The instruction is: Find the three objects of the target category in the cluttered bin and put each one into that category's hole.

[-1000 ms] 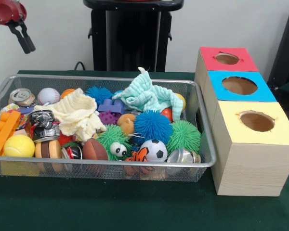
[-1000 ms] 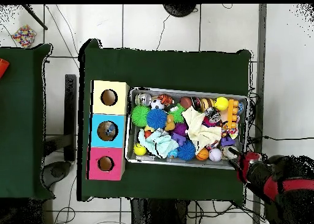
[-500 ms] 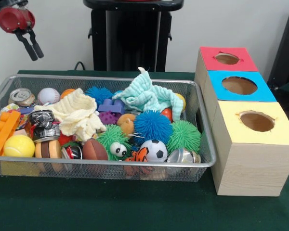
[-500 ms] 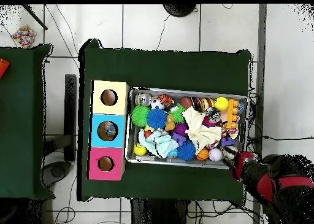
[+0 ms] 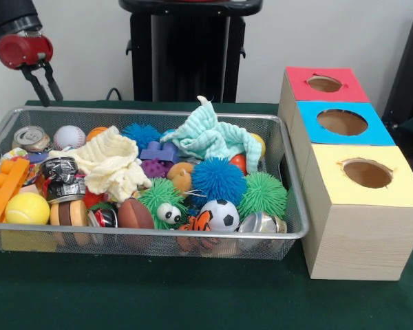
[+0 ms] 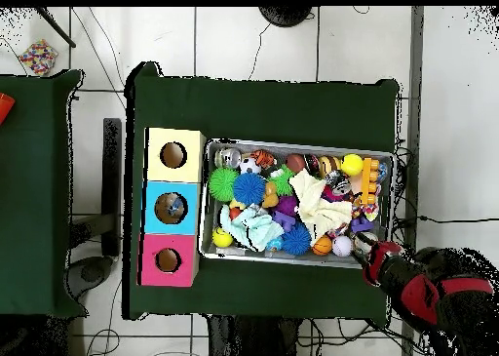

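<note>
While the gripper hangs at the upper left of the frame, jaws almost fully open and empty, the wire bin below brims with balls, cans and cloths. The three-holed box stands at right. A clean pick likely means descending upright over one exposed item, clear of the cream cloth.

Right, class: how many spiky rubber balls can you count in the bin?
5: a small blue one at the back, purple mid-bin, big blue centre, green right, green with eyes in front. Clutter may hide more.
</note>
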